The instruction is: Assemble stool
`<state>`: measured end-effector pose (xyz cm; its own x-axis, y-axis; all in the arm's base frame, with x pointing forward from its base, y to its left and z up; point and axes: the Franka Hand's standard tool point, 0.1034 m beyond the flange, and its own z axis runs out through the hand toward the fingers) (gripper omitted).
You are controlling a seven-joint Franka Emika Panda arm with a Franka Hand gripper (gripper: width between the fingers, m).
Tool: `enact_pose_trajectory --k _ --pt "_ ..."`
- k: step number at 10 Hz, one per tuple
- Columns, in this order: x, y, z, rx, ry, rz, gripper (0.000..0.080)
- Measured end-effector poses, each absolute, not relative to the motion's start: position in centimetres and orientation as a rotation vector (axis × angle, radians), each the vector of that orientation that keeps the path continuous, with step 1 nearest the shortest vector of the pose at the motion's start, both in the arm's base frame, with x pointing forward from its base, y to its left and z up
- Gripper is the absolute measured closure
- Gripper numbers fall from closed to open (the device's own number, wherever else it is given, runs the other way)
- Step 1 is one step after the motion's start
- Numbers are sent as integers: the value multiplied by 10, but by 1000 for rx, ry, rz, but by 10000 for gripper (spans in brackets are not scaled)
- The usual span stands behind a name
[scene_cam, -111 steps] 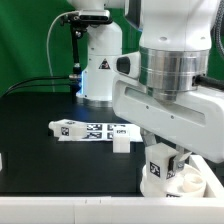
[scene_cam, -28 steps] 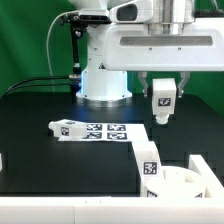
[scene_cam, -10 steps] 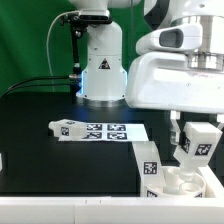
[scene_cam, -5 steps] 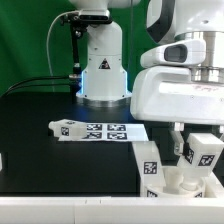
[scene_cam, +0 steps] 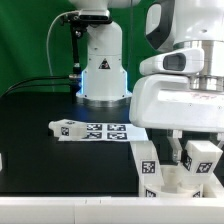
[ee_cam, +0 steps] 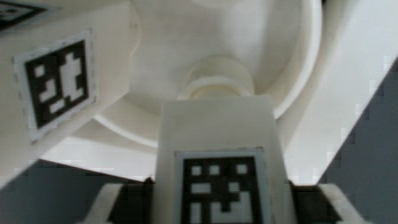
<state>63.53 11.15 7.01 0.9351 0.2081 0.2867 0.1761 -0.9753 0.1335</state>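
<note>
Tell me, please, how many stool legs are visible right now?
2 for certain: one leg stands upright on the seat; a second leg hangs in the gripper over it. A tagged white piece beside the marker board may be a third.

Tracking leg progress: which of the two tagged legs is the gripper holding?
The leg on the exterior view's right, clamped in the gripper over the seat; the other leg stands upright on the seat, ungripped.

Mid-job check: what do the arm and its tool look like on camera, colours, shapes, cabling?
The arm is glossy white with smooth, rounded casings. Its white base shows a blue glowing light low down, and black cables run across to it. The tool has a wide, boxy white body and short grey fingers. No lettering is readable on either.
</note>
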Motion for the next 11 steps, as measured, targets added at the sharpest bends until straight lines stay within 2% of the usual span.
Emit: enact_pose_trajectory --k 6,7,8,9,10,11 --pt "636 111 70 2976 303 538 463" --pt "636 111 70 2976 303 537 387" --pt "636 111 70 2976 303 537 387" --pt "636 111 70 2976 303 537 212" --pt "636 111 70 2976 303 537 164" --pt "636 111 70 2976 303 537 164"
